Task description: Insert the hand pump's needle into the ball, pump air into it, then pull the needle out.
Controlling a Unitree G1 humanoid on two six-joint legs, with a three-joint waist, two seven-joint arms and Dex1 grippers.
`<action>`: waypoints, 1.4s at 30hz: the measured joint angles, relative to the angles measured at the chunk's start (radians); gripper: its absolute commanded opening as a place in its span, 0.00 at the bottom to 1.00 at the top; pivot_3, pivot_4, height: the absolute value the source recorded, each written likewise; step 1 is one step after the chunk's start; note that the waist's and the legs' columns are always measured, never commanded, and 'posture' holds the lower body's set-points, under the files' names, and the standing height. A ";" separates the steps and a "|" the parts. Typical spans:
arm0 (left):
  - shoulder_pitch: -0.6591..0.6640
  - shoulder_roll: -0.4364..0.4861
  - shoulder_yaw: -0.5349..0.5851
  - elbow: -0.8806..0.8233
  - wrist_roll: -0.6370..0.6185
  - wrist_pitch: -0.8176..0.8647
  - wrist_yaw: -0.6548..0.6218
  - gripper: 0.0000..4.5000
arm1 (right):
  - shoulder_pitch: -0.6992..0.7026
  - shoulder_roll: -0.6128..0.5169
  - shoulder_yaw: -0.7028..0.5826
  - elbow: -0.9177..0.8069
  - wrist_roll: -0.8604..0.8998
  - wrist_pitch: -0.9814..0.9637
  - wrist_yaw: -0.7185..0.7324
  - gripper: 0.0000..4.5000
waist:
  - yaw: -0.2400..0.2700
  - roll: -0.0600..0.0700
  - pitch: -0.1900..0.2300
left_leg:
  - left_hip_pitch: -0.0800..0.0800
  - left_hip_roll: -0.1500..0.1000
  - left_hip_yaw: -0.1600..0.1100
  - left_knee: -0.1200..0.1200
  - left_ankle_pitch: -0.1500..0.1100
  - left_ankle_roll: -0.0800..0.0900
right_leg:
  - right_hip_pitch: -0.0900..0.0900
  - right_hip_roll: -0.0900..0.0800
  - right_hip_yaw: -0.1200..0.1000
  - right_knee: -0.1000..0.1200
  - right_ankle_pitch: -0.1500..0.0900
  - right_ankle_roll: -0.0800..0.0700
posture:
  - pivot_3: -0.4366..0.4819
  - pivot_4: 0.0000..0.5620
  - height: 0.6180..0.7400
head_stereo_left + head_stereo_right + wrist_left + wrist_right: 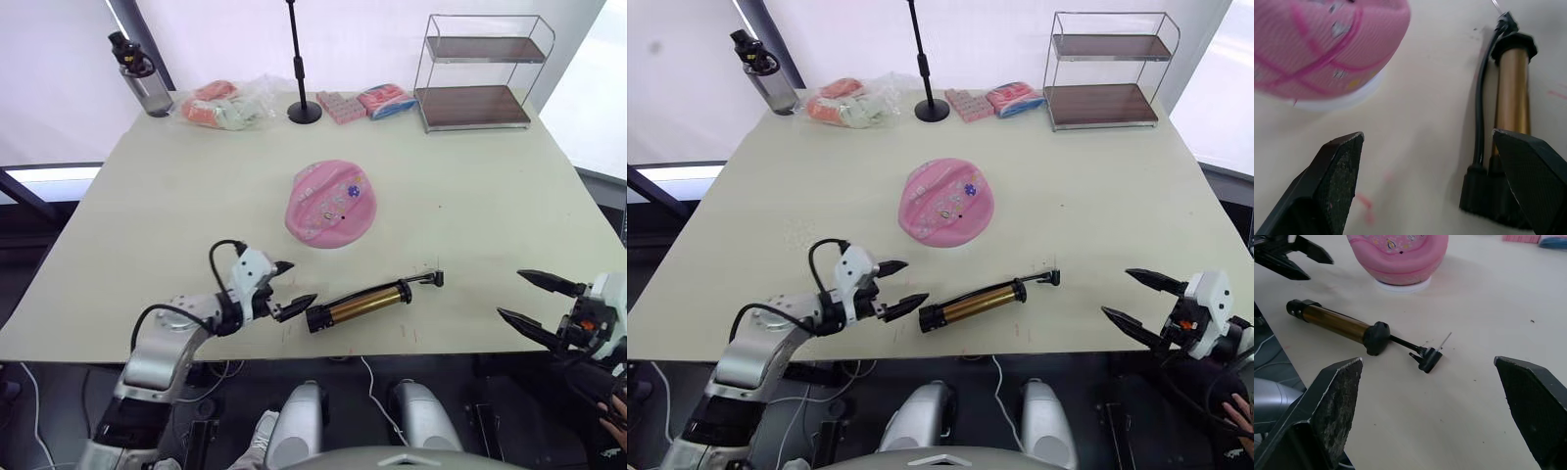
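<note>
Pale table (490,196) bearing ball (331,204) and hand pump (367,302); both tools' fingers apart, empty.

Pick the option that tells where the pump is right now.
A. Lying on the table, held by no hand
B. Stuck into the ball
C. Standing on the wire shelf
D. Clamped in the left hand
A: the pump lies flat on the table, the open left hand just short of its end, apart from the ball.
</note>
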 measured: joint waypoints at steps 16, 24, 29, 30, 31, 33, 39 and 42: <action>-0.292 -0.119 -0.272 0.191 0.140 0.015 -0.071 0.63 | 0.025 0.012 -0.003 -0.034 0.015 -0.017 0.004 1.00 | 0.013 0.000 0.000 | 0.000 -0.001 0.000 0.001 0.000 0.000 | 0.000 0.000 0.000 0.000 0.000 0.000 | 0.48 0.27 0.93; -0.362 -0.202 -0.333 0.325 0.223 -0.009 -0.058 0.63 | 0.034 0.014 -0.003 -0.026 0.009 -0.035 0.005 1.00 | 0.014 0.000 0.000 | -0.001 -0.001 0.000 0.001 0.000 0.000 | 0.000 0.000 0.000 0.000 0.000 0.000 | 0.48 0.27 0.93; -0.392 -0.247 -0.368 0.418 0.277 -0.044 -0.058 0.63 | 0.038 0.014 -0.003 -0.026 0.003 -0.035 -0.009 1.00 | 0.014 0.000 0.000 | -0.001 -0.001 0.000 0.001 0.000 0.000 | 0.000 0.000 0.000 0.000 0.000 0.000 | 0.48 0.27 0.93; -0.393 -0.254 -0.371 0.431 0.281 -0.046 -0.059 0.63 | 0.038 0.014 -0.003 -0.027 0.002 -0.035 -0.012 1.00 | 0.013 0.000 0.000 | -0.001 -0.001 0.000 0.001 0.000 0.000 | 0.000 0.000 0.000 0.000 0.000 0.000 | 0.48 0.27 0.93; -0.393 -0.262 -0.371 0.442 0.286 -0.051 -0.059 0.63 | 0.038 0.014 -0.003 -0.030 0.001 -0.034 -0.016 1.00 | 0.014 0.000 0.000 | -0.001 -0.001 0.000 0.001 0.000 0.000 | 0.000 0.000 0.000 0.000 0.000 0.000 | 0.48 0.27 0.93; -0.397 -0.269 -0.371 0.450 0.294 -0.059 -0.060 0.63 | 0.037 0.014 -0.003 -0.037 0.001 -0.033 -0.028 1.00 | 0.014 0.000 0.000 | -0.001 -0.001 -0.001 0.001 0.000 0.000 | 0.000 0.000 0.000 0.000 0.000 0.000 | 0.48 0.27 0.93; -0.414 -0.298 -0.372 0.487 0.315 -0.082 -0.068 0.63 | 0.037 0.014 -0.003 -0.055 -0.004 -0.028 -0.054 1.00 | 0.016 0.000 0.000 | -0.001 -0.002 -0.001 0.001 0.000 0.000 | 0.000 0.000 0.000 0.000 0.000 0.000 | 0.48 0.27 0.93; -0.429 -0.325 -0.373 0.513 0.327 -0.086 -0.070 0.63 | 0.036 0.014 -0.002 -0.068 -0.004 -0.017 -0.064 1.00 | 0.016 0.000 0.000 | -0.001 -0.002 -0.001 0.001 0.000 0.000 | 0.001 0.000 0.000 0.000 0.000 0.000 | 0.48 0.27 0.93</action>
